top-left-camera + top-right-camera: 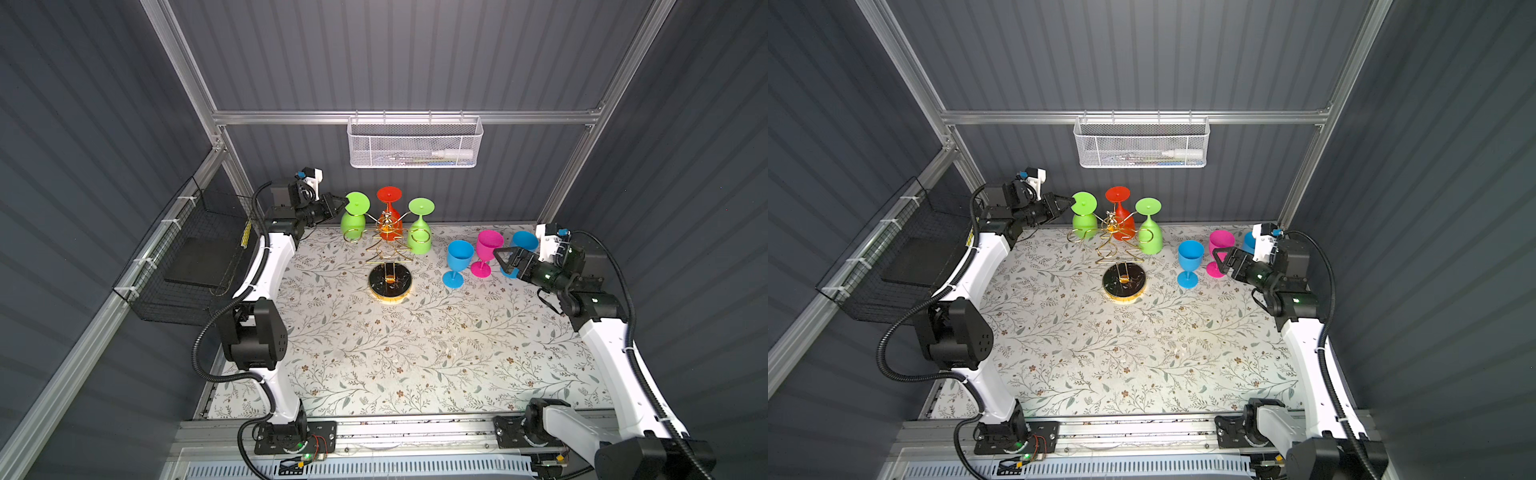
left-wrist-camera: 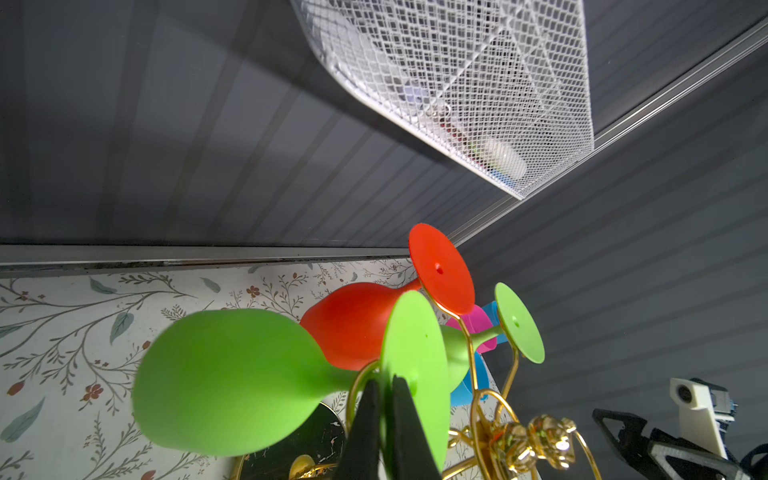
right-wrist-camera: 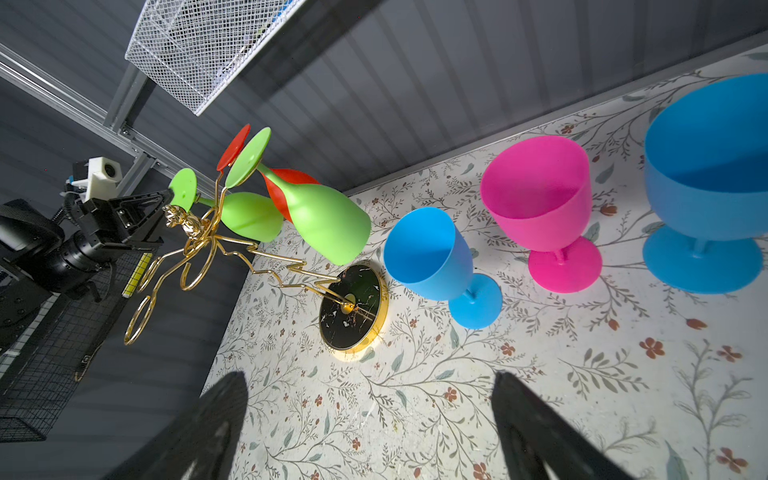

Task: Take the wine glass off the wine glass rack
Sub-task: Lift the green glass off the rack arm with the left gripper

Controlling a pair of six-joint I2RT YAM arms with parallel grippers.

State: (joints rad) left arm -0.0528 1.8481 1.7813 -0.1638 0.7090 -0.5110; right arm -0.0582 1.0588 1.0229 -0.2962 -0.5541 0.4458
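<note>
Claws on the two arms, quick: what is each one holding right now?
Left gripper: shut on the foot of the green glass nearest it.
Right gripper: open, holding nothing.

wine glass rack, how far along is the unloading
Looks half done: a blue glass, a pink glass and another blue glass stand upright on the table. In hand: the left jaws are shut on the foot of the left-side green glass, not yet off. Left: that one, the red glass and the other green glass hang inverted on the rack. Right jaws open, empty.
</note>
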